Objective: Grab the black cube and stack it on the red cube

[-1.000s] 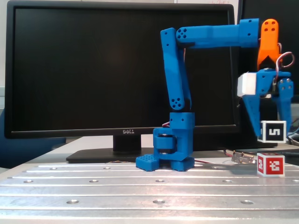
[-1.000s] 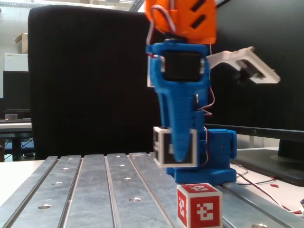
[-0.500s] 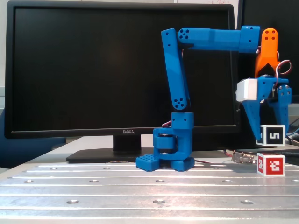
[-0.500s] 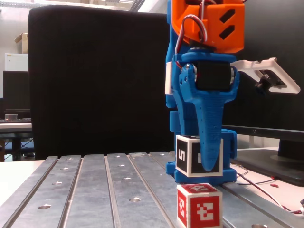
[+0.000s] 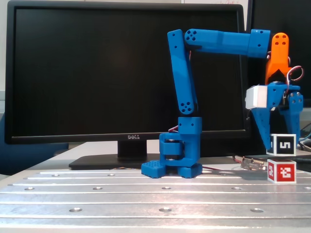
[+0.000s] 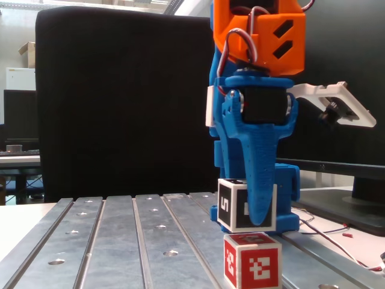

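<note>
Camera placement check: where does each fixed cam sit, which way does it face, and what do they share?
A fixed view: low at the table edge, facing the monitor; shows the whole arm side-on.
Another fixed view: low, looking along the table's grooves; shows the end effector and wrist close, with the arm's base behind.
Shared: the black cube held just above the red cube.

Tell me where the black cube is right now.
In both fixed views the black cube is held in the end effector, directly above the red cube, at the right edge in the view facing the monitor.
</note>
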Available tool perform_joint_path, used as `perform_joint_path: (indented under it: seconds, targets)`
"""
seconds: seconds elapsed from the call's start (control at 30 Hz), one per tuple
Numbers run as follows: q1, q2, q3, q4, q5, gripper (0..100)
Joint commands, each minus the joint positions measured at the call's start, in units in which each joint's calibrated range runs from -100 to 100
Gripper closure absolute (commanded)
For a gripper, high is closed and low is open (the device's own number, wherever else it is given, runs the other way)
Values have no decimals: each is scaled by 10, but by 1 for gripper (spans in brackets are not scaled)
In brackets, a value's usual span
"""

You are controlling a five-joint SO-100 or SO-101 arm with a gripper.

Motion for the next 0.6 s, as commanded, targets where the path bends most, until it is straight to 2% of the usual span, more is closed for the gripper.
perform_joint_path:
  seconds: [0.0,0.57]
  targets:
    - [0,-22,-3,-3,0,85]
    - [-4,-23,25,-37,-1,85]
